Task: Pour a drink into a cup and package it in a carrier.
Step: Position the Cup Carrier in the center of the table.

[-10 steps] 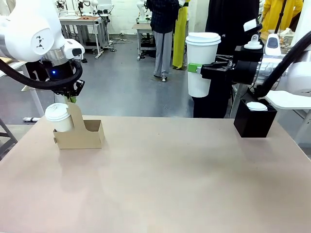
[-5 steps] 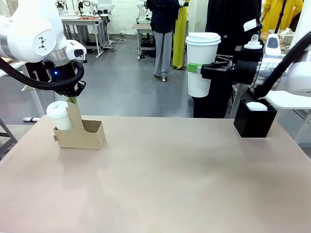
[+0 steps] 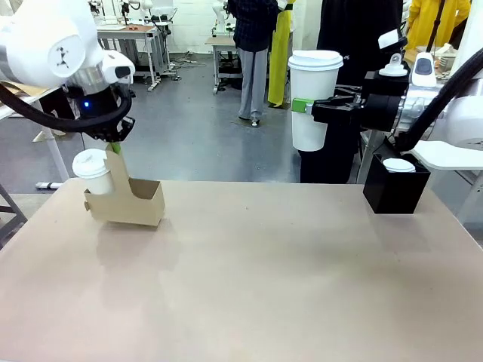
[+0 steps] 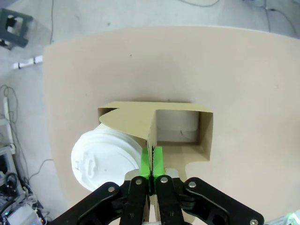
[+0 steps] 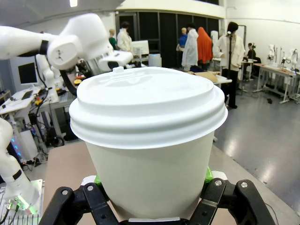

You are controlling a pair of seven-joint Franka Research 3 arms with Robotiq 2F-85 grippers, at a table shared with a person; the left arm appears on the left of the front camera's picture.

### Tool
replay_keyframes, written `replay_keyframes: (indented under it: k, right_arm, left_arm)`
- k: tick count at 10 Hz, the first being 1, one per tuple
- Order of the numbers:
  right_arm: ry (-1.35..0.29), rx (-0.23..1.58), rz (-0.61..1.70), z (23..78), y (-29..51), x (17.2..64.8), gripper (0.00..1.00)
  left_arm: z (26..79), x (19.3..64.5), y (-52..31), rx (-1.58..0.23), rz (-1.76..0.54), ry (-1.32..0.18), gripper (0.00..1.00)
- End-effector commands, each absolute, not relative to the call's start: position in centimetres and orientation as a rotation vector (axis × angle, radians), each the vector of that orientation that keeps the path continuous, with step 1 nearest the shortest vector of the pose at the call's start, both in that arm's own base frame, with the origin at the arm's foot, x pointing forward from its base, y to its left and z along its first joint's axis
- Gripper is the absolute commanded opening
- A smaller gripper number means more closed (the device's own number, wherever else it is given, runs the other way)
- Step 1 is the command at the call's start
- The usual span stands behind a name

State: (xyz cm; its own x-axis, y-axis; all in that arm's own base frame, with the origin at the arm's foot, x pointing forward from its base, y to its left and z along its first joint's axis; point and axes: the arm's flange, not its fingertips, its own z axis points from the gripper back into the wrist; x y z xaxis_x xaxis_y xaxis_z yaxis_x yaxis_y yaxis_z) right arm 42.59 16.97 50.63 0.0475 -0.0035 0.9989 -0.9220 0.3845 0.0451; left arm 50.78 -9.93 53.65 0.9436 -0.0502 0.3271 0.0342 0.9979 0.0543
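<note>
My left gripper (image 3: 113, 148) is shut on the tall handle panel of the brown cardboard carrier (image 3: 130, 202), which hangs tilted just above the table's left rear. A small white lidded cup (image 3: 92, 169) sits in its left slot; the right slot is empty. The left wrist view looks down on the green pads (image 4: 146, 161) pinching the carrier's (image 4: 180, 112) panel, with the cup lid (image 4: 107, 159) beside them. My right gripper (image 3: 306, 105) is shut on a large white lidded cup (image 3: 315, 94), held high at the right rear, and this cup (image 5: 150, 136) looms close above the right gripper (image 5: 152, 187). The press pot with the drink is out of view.
A small black open box (image 3: 395, 187) with a white lid (image 3: 398, 164) in it stands at the table's far right corner. The tan table (image 3: 256, 279) stretches wide between the arms. People stand well behind the table's far edge.
My left gripper has risen and shifted slightly right, lifting the carrier with its cup off the table and tilting it. The right arm and its cup have not moved.
</note>
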Motion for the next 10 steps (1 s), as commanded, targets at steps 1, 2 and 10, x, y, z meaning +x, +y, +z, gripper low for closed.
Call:
replay_keyframes:
  k: [1,2,10]
  right_arm:
    - [-1.334,0.927,0.874,50.9,17.1,42.5,0.8]
    - [-1.334,0.927,0.874,50.9,17.1,42.5,0.8]
    - [-1.334,0.927,0.874,50.9,17.1,42.5,0.8]
  left_arm:
    - [57.2,47.6,-13.5,0.038,-0.023,-0.353,0.02]
    - [58.2,46.0,-15.9,0.033,-0.01,-0.35,0.02]
    - [54.6,36.0,-33.1,-0.056,-0.045,-0.322,0.02]
